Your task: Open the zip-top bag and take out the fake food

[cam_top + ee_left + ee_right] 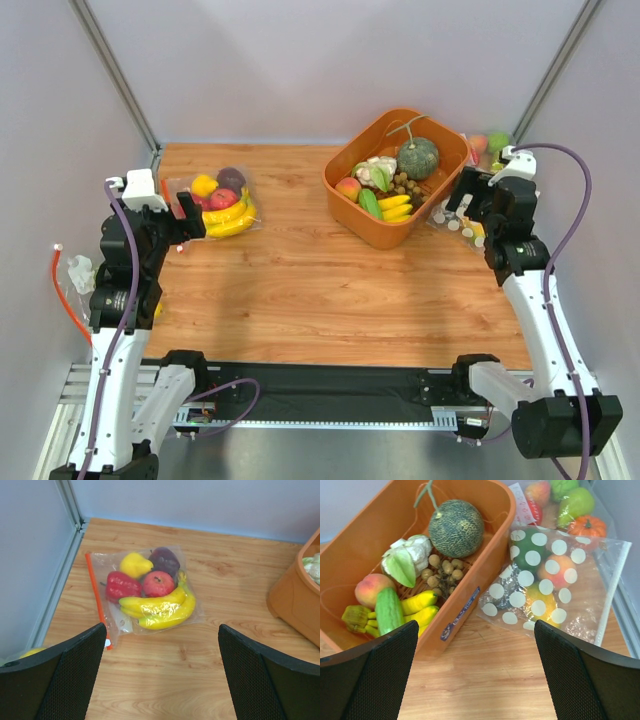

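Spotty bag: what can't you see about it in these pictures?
- Top view: the right arm covers most of the spotty bag.
- Right wrist view: white dots and crinkles hide parts of the food inside; the zip strip is too thin to tell shut or open.
- Left wrist view: it is outside the frame.

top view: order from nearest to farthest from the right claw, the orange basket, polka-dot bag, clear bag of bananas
1. Clear plastic zip-top bag with white polka dots, beside the right claw, far right.
2. Orange plastic basket, just left of it, back centre.
3. Plain clear bag of yellow bananas and fruit, far left.
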Controlling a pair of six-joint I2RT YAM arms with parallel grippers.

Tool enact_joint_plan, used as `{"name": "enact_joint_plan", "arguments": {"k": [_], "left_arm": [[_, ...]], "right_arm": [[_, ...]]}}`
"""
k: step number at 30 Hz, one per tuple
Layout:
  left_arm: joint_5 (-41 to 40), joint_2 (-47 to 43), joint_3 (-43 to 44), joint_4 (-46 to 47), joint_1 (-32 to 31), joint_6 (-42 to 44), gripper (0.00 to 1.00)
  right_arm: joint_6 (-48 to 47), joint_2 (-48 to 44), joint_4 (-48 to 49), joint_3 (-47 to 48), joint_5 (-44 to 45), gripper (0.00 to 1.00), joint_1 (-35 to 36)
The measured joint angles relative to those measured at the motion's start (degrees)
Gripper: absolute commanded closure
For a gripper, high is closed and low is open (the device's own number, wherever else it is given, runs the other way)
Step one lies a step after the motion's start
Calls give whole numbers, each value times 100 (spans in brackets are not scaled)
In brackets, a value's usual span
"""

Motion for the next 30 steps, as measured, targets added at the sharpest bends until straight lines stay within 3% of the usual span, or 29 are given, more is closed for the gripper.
{"name": "enact_joint_plan", "arguments": {"k": [5, 12, 20, 30], "left_arm": [[2, 17, -4, 0, 0, 2, 1], [4, 81, -39, 0, 0, 31, 1], [20, 146, -70, -2, 0, 63, 1], [24, 153, -85, 0, 0, 85, 1]], "right_arm": [[118, 328, -2, -7, 278, 0, -188], [610, 715, 140, -398, 61, 0, -1298], [678, 1119, 350, -409, -107, 0, -1412], [682, 2968, 866, -275, -490, 0, -1867]]}}
